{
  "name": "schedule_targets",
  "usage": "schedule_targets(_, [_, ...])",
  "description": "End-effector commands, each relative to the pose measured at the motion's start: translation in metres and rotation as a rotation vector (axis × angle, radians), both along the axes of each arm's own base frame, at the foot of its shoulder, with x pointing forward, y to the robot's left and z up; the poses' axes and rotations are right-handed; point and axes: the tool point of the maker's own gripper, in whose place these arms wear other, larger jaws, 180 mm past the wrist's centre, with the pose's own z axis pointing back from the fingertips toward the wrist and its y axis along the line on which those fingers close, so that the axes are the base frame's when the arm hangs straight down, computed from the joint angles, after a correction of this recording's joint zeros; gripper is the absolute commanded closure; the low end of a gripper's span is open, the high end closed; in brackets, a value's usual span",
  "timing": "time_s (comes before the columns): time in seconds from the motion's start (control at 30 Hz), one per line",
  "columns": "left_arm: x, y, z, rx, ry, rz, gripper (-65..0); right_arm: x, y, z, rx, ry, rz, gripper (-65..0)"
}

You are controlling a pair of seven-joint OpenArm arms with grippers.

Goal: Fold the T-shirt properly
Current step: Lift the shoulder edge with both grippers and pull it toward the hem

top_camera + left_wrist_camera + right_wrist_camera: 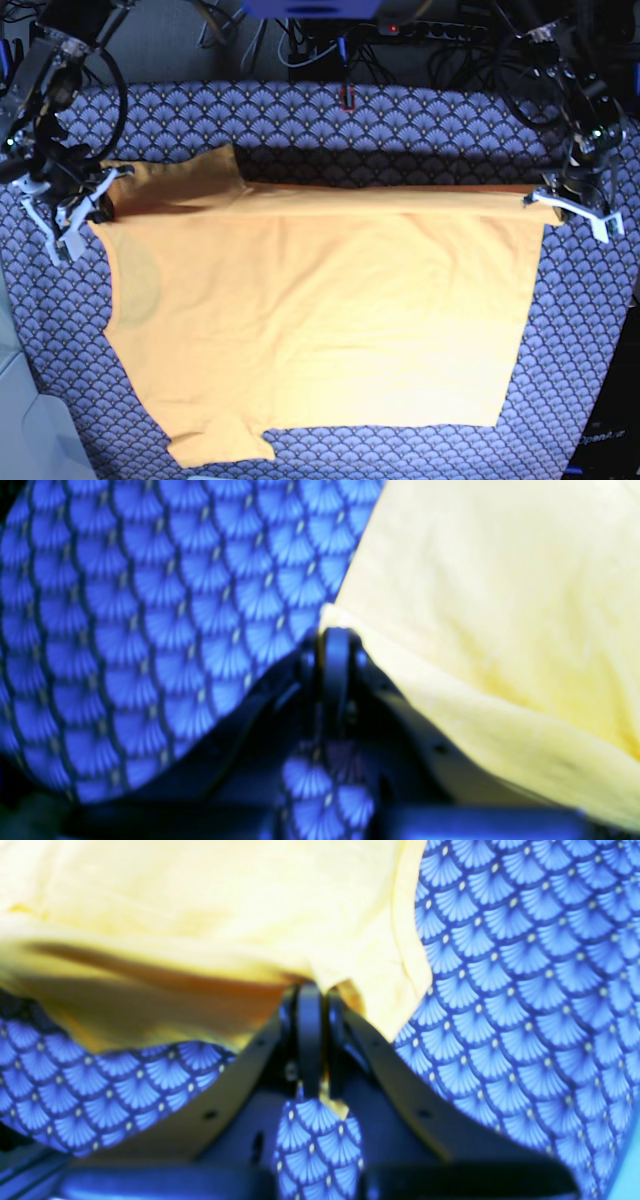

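The yellow-orange T-shirt (pixel 320 320) lies sideways on the blue scale-patterned cloth (pixel 400 130), sleeves toward the left, hem toward the right. Its far edge is stretched in a straight, taut line between my two grippers. My right gripper (pixel 105 195) is shut on the shirt's left end near the upper sleeve; in the right wrist view its jaws (pixel 312 987) pinch bunched yellow fabric (pixel 200 900). My left gripper (pixel 535 200) is shut on the far right corner; in the left wrist view its closed tips (pixel 336 630) hold the T-shirt's edge (pixel 475 605), well above the cloth (pixel 150 605).
The patterned cloth (pixel 525 990) covers the whole table. Cables and a power strip (pixel 430 30) lie behind the table's far edge. A white surface (pixel 30 430) borders the near left corner. Both arms rise from the back corners.
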Motion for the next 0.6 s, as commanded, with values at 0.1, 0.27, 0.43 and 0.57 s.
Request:
schedule_targets(0.1, [0.025, 0.006, 0.028, 0.066, -0.067, -0.005, 0.0, 0.023, 0.004, 0.005, 0.010, -0.027, 0.040, 0.0])
schedule_targets(0.27, [0.052, -0.007, 0.034, 0.128, -0.063, -0.064, 0.0, 0.045, 0.007, 0.010, 0.022, -0.046, 0.065, 0.0])
schedule_targets(0.43, [0.069, -0.002, 0.028, 0.148, -0.032, -0.055, 0.0, 0.062, -0.005, 0.009, 0.037, -0.034, 0.046, 0.0])
schedule_targets(0.57, [0.078, 0.003, 0.029, 0.152, -0.039, -0.054, 0.0, 0.074, -0.013, 0.008, 0.050, -0.027, 0.035, 0.0])
